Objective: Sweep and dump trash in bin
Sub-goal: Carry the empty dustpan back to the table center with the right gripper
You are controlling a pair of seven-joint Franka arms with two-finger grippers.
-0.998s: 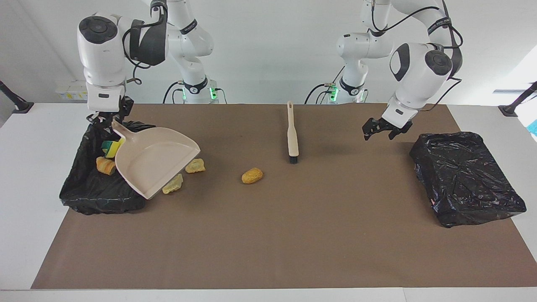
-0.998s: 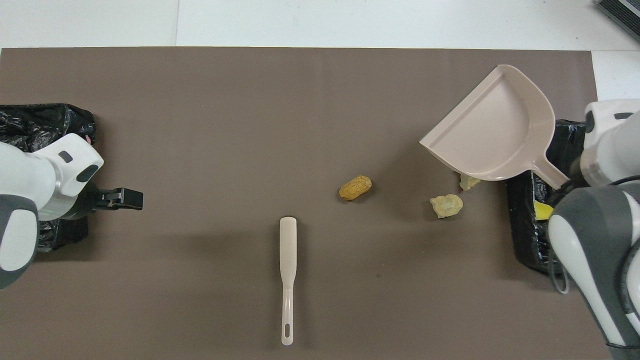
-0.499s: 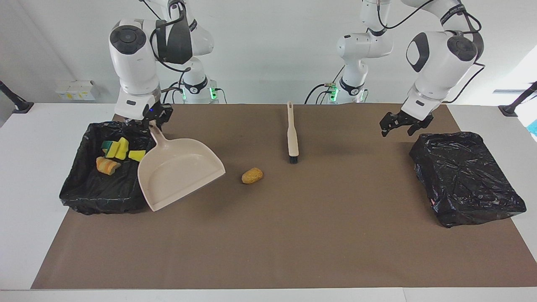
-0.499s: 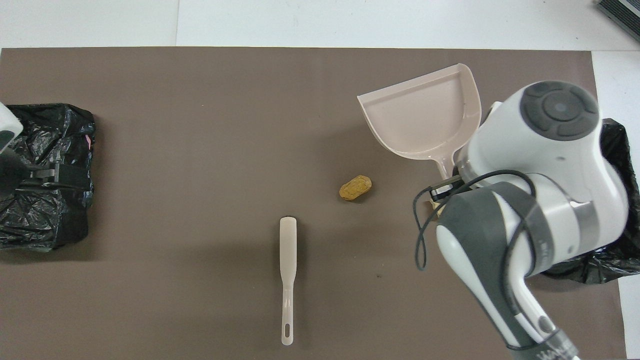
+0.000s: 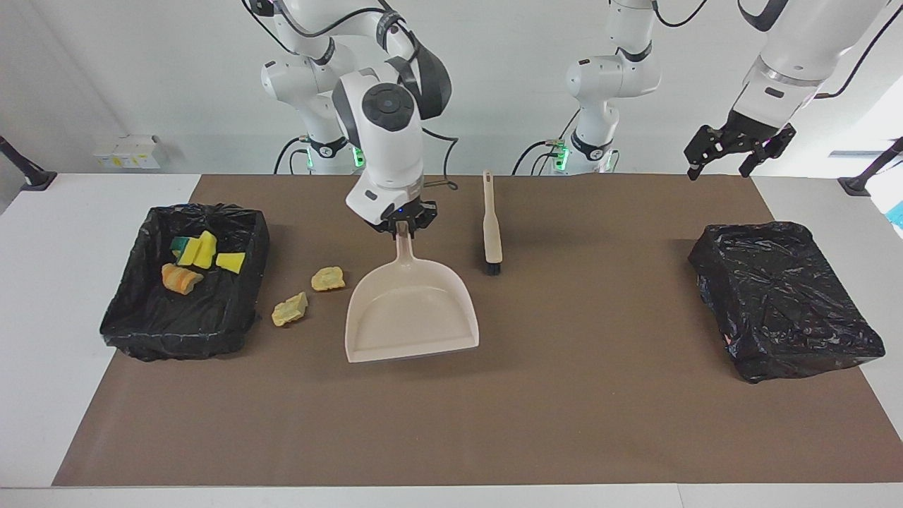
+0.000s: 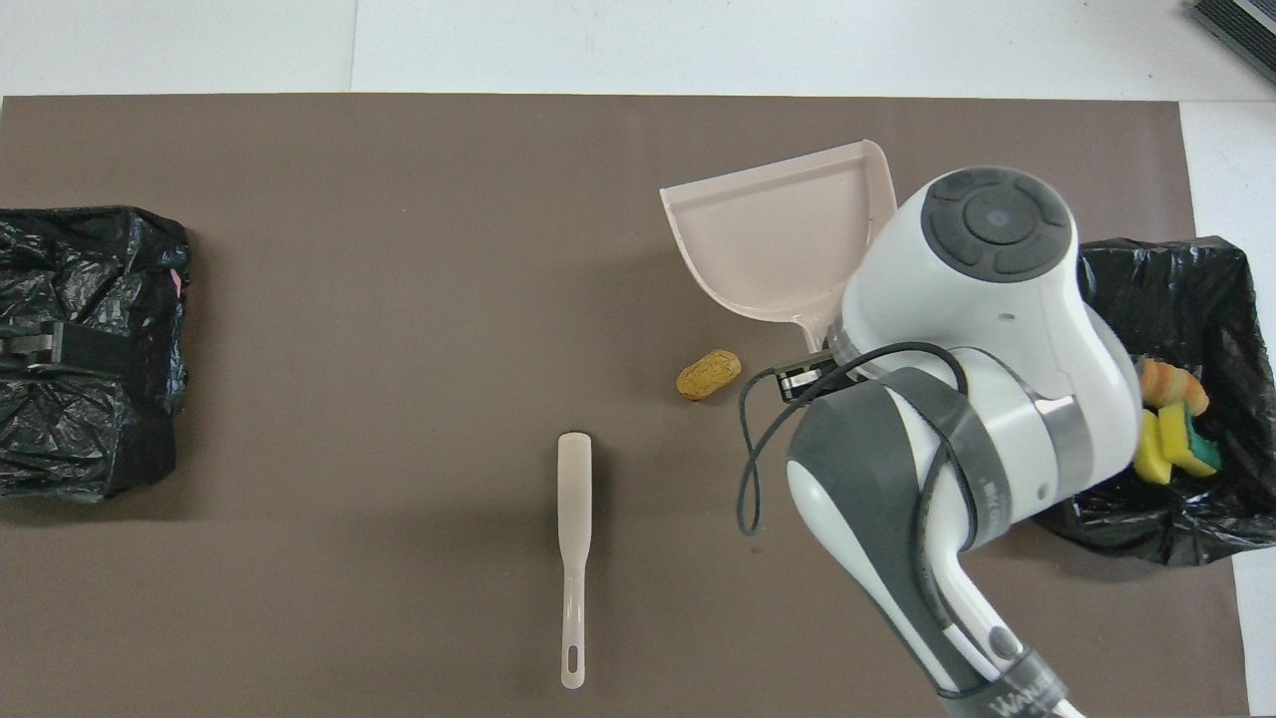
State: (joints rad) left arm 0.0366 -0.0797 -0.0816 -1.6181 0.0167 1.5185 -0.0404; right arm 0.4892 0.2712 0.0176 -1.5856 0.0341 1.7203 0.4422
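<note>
Now right claw point(image 5: 402, 226) gripping dustpan point(image 5: 411, 310), left claw point(image 5: 734, 149) spread

This looks like a robot lab. Two white robot arms point(image 5: 384, 120) stand at a white desk point(image 5: 85, 204) with a brown mat point(image 5: 494, 423) on it. The walls are bare and white, and cables point(image 5: 536, 159) hang by the arms.

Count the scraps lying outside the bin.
3: a pale lump beside the bin, a second pale lump beside the dustpan, a tan-orange lump near its handle. Others may be hidden.
</note>
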